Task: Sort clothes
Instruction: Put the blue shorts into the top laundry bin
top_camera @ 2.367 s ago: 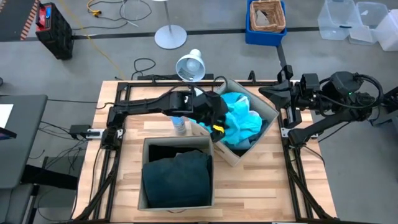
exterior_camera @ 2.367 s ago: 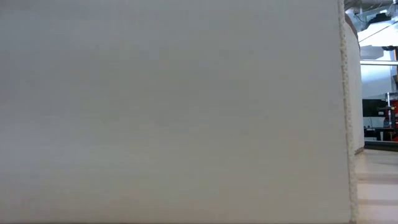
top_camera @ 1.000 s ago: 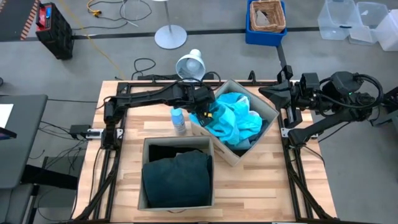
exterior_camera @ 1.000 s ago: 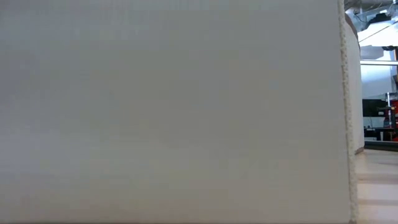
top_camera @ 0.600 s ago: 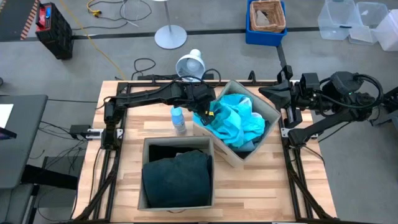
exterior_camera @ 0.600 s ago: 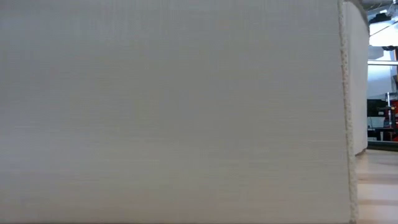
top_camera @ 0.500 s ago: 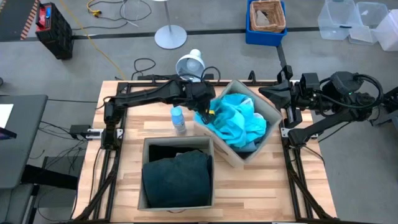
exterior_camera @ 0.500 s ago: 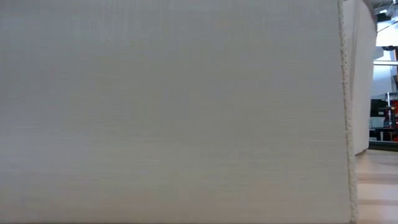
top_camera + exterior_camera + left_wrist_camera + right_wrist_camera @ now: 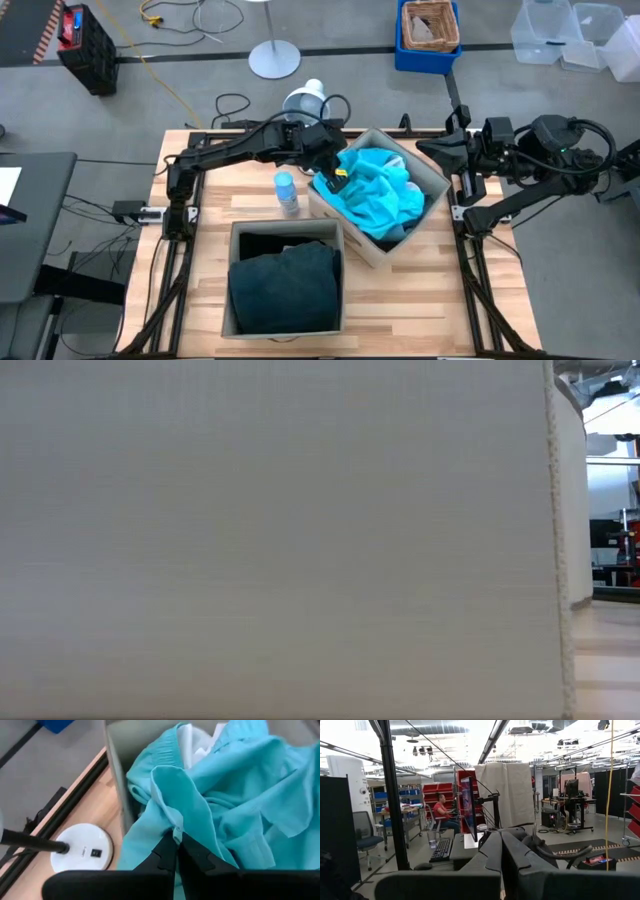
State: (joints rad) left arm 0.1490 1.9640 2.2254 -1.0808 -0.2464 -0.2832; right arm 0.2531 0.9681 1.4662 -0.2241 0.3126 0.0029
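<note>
A bright turquoise garment fills the tilted beige box at the table's far middle, and a pale cloth shows under it. My left gripper is shut on the turquoise cloth at the box's far left corner. A dark green garment lies in the near beige box. My right gripper is shut, parked at the table's far right, touching nothing. My left gripper pinches a raised fold of the turquoise garment between its two fingertips. The fingers come slanting down from the table's left, over the box's left wall. The fold stands up at the fingers; the rest of the garment lies heaped in the box.
A water bottle stands just left of the far box, and a white lamp hangs over the far edge, its base on the table. The near box's wall fills the low view.
My left gripper has stayed at the far box's left corner and shifted slightly toward the far edge. The turquoise cloth there has bunched up toward the gripper. The far box was nudged and turned a little, then settled back.
</note>
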